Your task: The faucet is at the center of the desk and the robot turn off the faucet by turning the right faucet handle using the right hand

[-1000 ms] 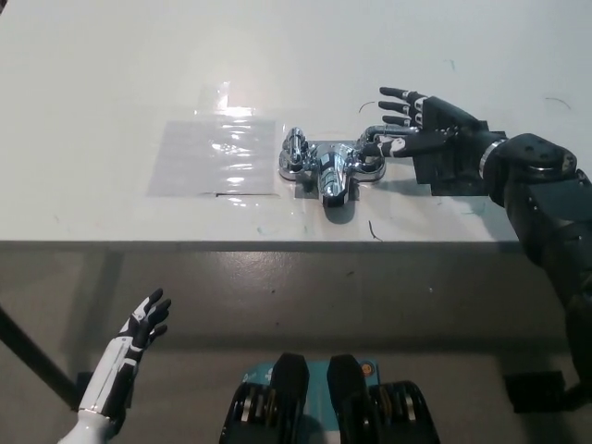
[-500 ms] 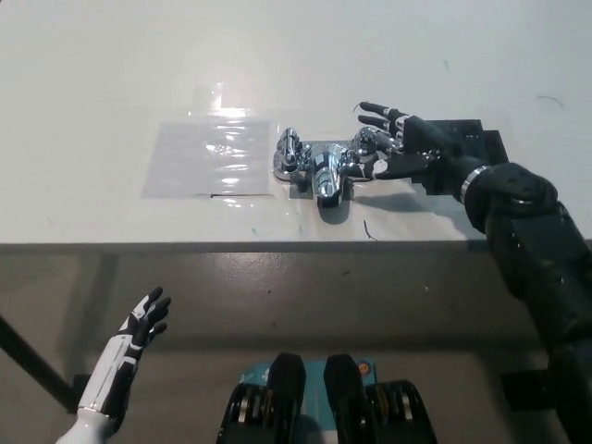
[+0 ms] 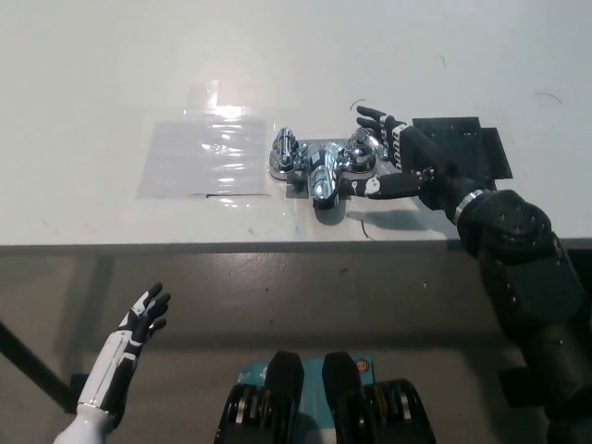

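The black fingers (image 3: 373,116) of the right hand (image 3: 400,159) are on either side of the right faucet handle (image 3: 359,148): some reach over its far side, while another finger (image 3: 381,187) comes in low along its near side, so the handle sits between them. From this steep angle, whether the fingers press on the chrome at all, and how firmly, cannot be told. The palm lies just to the right of the handle, close above the tabletop (image 3: 111,74), and the black right arm (image 3: 523,277) runs back from it toward the lower right edge of the picture.

The faucet (image 3: 319,166) stands near the middle of the white tabletop, close to its front edge. It is chrome, with a left handle (image 3: 282,153) standing free on the other side and a short spout (image 3: 326,190) pointing toward the front edge. It sits on a small grey base plate (image 3: 298,191). Just to the left of the faucet lies a clear plastic sheet (image 3: 203,157), flat on the tabletop and catching a bright glare. A flat black plate (image 3: 462,143) lies on the tabletop under and behind the right wrist.

The white left hand (image 3: 139,324) hangs well apart from all this, below the tabletop's front edge at the lower left, fingers spread and holding nothing.
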